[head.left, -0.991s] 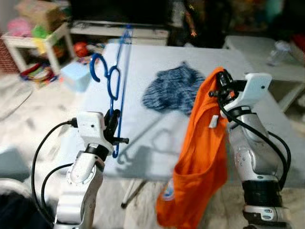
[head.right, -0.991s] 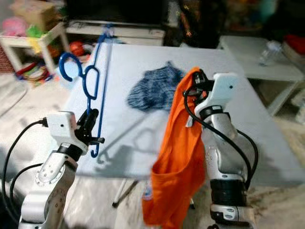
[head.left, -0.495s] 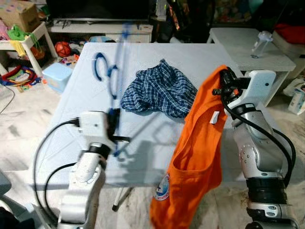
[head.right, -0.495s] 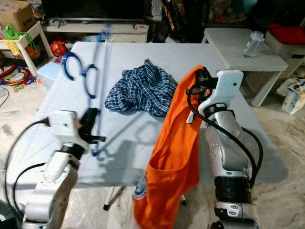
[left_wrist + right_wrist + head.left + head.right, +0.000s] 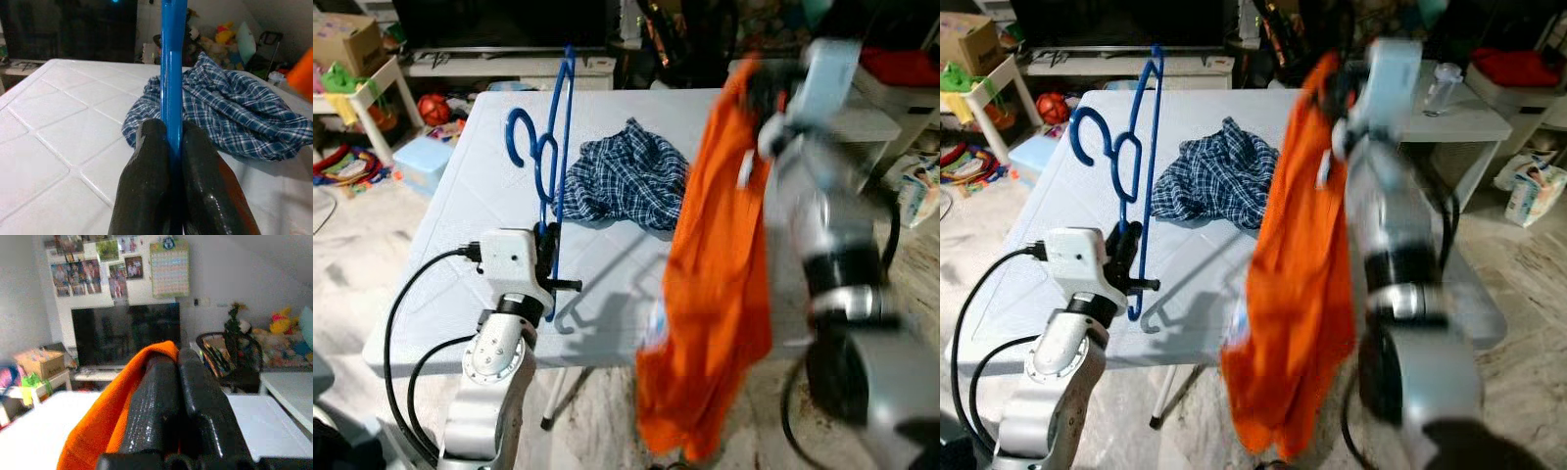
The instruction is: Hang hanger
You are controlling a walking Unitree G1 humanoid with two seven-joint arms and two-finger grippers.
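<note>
Here, left gripper (image 5: 168,147) clamped tight on the blue hanger (image 5: 551,166), both black fingers (image 5: 146,161) pressing the flat blue bar from either side. Held upright above the near part of the white table (image 5: 440,284), bar rising steeply from the fingers, hook and loop curling off to the robot's left at the top. Lower end of the hanger hooking just below the gripper, shadow thrown on the table surface right beneath.

Right gripper (image 5: 177,382) pinched shut on the orange shirt (image 5: 715,294), a fold of orange cloth squeezed between the fingers. Raised high over the table's right side, arm blurred. Shirt hanging long and loose from the grip, lower hem dropping past the table's near edge toward the floor, a pale printed patch showing partway down.

Farther out on the table, toward its middle, a crumpled blue plaid cloth (image 5: 1219,176), lying beyond the hanger and well apart from the shirt's hem. Beyond the table's far edge, a dark television (image 5: 124,333) on a low stand. Off the table's far left corner, a small white side table (image 5: 362,93) with toys and a cardboard box (image 5: 347,34). Off the table's right, another white table (image 5: 1474,122).
</note>
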